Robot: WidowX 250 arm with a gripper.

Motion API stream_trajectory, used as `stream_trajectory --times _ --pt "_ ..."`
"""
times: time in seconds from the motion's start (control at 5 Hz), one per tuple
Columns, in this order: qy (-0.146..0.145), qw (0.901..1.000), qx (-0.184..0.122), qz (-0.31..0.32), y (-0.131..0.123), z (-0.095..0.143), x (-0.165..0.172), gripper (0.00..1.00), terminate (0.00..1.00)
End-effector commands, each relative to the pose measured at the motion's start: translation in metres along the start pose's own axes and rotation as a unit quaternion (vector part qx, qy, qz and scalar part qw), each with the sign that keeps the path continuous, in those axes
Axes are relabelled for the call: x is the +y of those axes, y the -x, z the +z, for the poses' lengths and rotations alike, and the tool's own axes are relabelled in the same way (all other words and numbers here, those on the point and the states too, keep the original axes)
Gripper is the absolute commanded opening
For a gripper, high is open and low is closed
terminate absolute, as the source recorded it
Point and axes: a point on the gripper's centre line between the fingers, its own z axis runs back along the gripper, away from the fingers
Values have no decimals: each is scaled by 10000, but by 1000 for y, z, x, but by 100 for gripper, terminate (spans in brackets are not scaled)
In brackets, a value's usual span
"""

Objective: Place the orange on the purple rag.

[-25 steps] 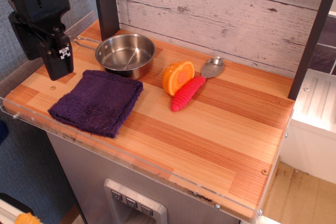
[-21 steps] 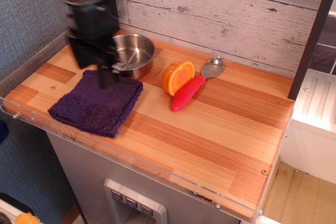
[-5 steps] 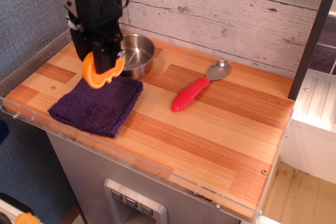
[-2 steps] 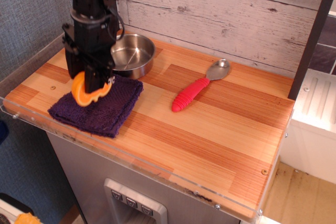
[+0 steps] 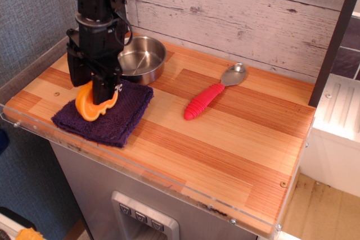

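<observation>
The orange (image 5: pixel 93 104), a small toy half with an orange rind, is down on the dark purple knitted rag (image 5: pixel 115 118) at the counter's left front. My black gripper (image 5: pixel 97 95) comes down from above and its fingers still close on the orange's upper edge. The orange appears to touch the cloth; its cut face is partly hidden.
A steel pan (image 5: pixel 142 58) stands just behind the rag by the back wall. A red-handled spoon (image 5: pixel 209 98) lies mid-counter to the right. A clear plastic lip (image 5: pixel 34 127) runs along the counter's front and left edges. A dark post (image 5: pixel 335 40) rises at the right.
The gripper picked the orange up from beside the spoon, carried it left over the rag, and has lowered it onto the cloth over the last second.
</observation>
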Motion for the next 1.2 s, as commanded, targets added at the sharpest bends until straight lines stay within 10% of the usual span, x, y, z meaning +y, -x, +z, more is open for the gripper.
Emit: stream_trajectory --times 0.0,0.4,0.6,1.0 --pt "59 9944 -978 396 17 85 20 100 0" --pt "365 9857 -1309 992 37 98 16 100 0" --pt "290 9932 -837 761 37 94 18 100 0" --pt "290 9932 -837 761 37 94 18 100 0"
